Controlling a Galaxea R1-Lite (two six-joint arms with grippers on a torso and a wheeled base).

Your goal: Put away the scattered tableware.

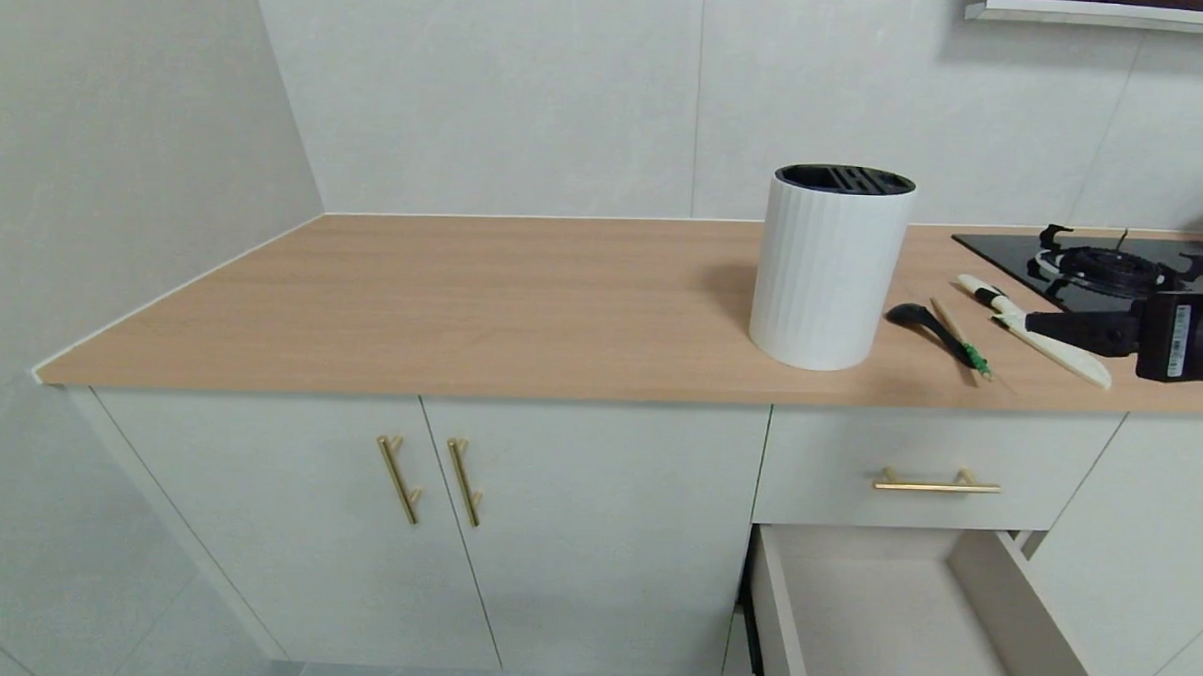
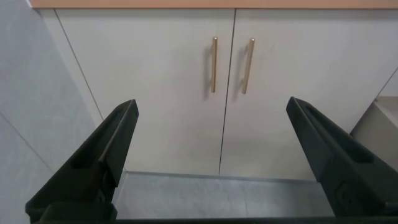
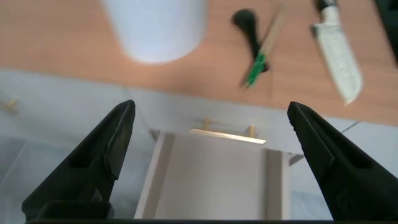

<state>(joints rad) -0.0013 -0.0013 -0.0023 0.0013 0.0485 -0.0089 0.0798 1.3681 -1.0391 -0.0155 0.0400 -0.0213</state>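
I'm looking at a kitchen, fitted out like one in a home. A wood-toned countertop [image 1: 483, 304] runs across the middle of the head view. Behind it, large pale wall tiles [image 1: 490, 94] fill the upper half. At the right edge a black glass gas hob [image 1: 1104, 266] with a burner grate is set into the counter. In the lower left are white cupboard doors [image 1: 285, 527] with brass bar handles [image 1: 397, 478]. In the lower right a shut drawer [image 1: 937, 460] sits above an open drawer [image 1: 882, 618]. Right of centre on the counter stands a white ribbed utensil holder [image 1: 829, 271]. Just beside it lie a black ladle [image 1: 927, 324], chopsticks [image 1: 957, 335] and a knife [image 1: 1037, 331].
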